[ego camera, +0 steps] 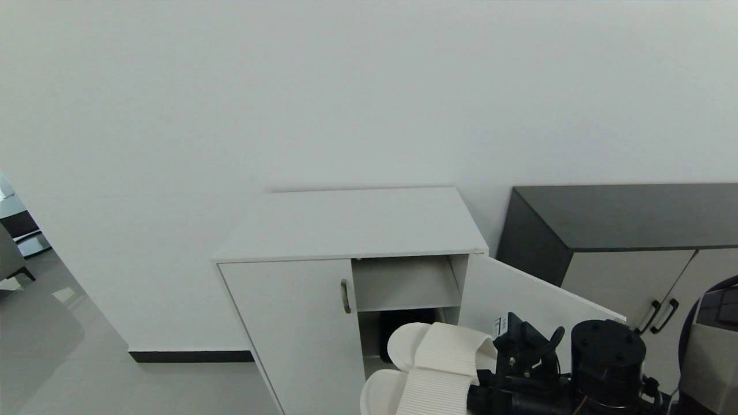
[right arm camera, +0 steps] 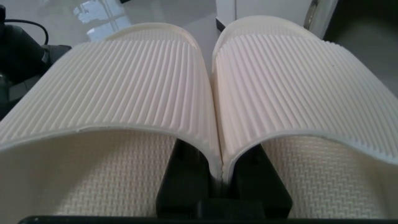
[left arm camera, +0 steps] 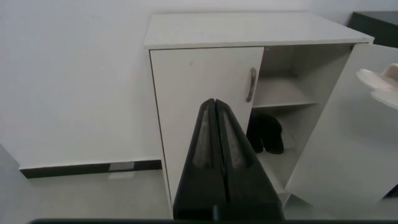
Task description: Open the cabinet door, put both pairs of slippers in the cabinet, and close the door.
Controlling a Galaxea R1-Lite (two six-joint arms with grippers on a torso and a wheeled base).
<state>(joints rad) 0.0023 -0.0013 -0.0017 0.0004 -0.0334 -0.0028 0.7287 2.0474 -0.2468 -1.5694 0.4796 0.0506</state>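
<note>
The right tool (right arm camera: 221, 186), clenched on the white slippers (ego camera: 432, 369) before the open cabinet (ego camera: 351, 225), should slide them level into the lower compartment (left arm camera: 273, 167) beside the black slippers (left arm camera: 266, 134), clear of the door (ego camera: 519, 300); the left tool (left arm camera: 216, 149) is clenched, empty.

Head view: high, looking down on cabinet (ego camera: 351, 225). Left wrist view: lower, faces its front; these 2 share the open compartment (left arm camera: 298, 87). Right wrist view: close over slippers (right arm camera: 124, 87).
</note>
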